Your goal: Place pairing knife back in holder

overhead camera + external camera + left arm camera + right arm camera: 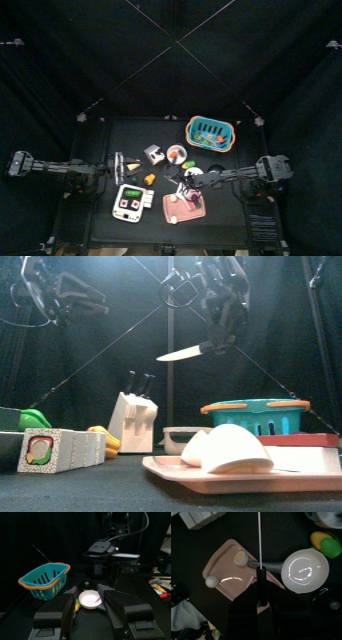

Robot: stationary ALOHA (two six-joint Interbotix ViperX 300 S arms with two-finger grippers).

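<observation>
Front view: pink tray (234,473) cut off at frame's right edge. White pieces (201,518) clipped at upper left of right wrist frame. Knife handle (260,587) partly hidden inside right hand (260,604).

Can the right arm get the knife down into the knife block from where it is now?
Probably yes. The right gripper holds the knife high above the table, and nothing stands between it and the knife block; the left gripper hangs off to the side.

Knife (187,352) high over worktop (80,488), above holder (131,419); basket (254,414) behind tray (227,478), right of holder.
</observation>
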